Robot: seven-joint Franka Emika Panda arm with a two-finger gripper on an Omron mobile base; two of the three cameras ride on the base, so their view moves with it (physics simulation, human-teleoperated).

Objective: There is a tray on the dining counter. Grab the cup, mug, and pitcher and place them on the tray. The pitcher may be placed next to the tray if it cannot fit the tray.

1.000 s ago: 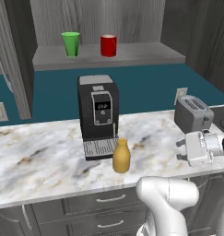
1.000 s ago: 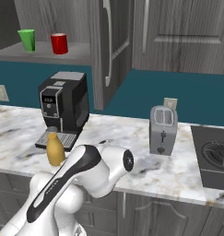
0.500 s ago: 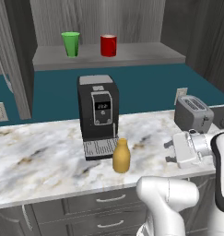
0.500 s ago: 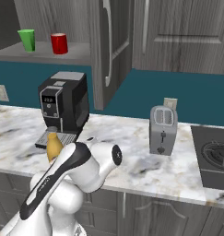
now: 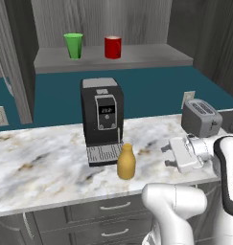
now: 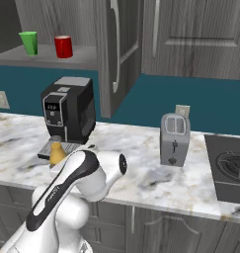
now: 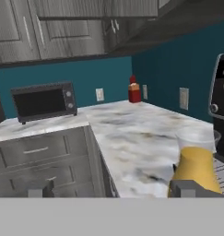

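On the marbled worktop (image 5: 51, 158), your gripper (image 5: 178, 154) has swung leftward over the last second; a second ago it sat back near the toaster (image 5: 200, 117), and now it points sideways at the pitcher (image 5: 126, 161) from the right, close but not touching. You can read that as the approach to the first pick, with nothing carried yet. Jaws stand wide apart, nothing between them.

Pitcher: yellow-orange, smooth, rounded body narrowing to a short neck, upright just in front of the coffee machine (image 5: 101, 119), beside its ribbed drip grille. In the hand view it shows at lower right, behind one fingertip (image 7: 189, 189), so your line is off to one side of it.

Cup (image 5: 73, 46): bright green, tapered, no handle. Mug (image 5: 112, 47): red, straight-sided. Both stand apart from each other on the grey shelf (image 5: 137, 56) above the machine, untouched.

Worktop: white-grey veined stone, glossy, thin edge over dark grey drawer fronts. Toaster: brushed grey metal, boxy. Coffee machine: matte black block with a small display.

Judgement: you need the fingers centred on the body of the pitcher before closing; the smooth, round surface could slip.
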